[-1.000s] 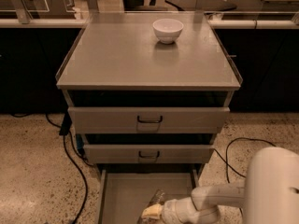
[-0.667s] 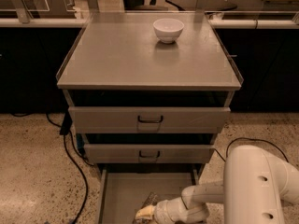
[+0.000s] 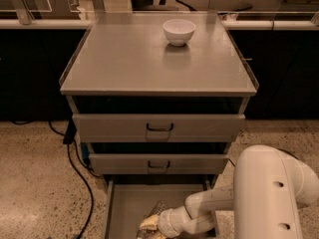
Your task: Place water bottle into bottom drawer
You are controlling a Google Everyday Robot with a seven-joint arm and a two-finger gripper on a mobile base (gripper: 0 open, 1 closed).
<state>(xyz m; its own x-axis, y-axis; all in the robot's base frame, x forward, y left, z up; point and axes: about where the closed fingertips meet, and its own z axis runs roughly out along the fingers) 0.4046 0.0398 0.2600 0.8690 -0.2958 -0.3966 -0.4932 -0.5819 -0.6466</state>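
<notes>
While pincer (image 3: 148,226) hangs in bottom drawer (image 3: 124,203), crinkled water bottle (image 3: 159,209)

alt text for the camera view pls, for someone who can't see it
The robot's arm reaches into the open bottom drawer of a grey three-drawer cabinet. Its gripper is low over the drawer floor, with the crinkled water bottle right at it. A white bowl sits on the cabinet top.
</notes>
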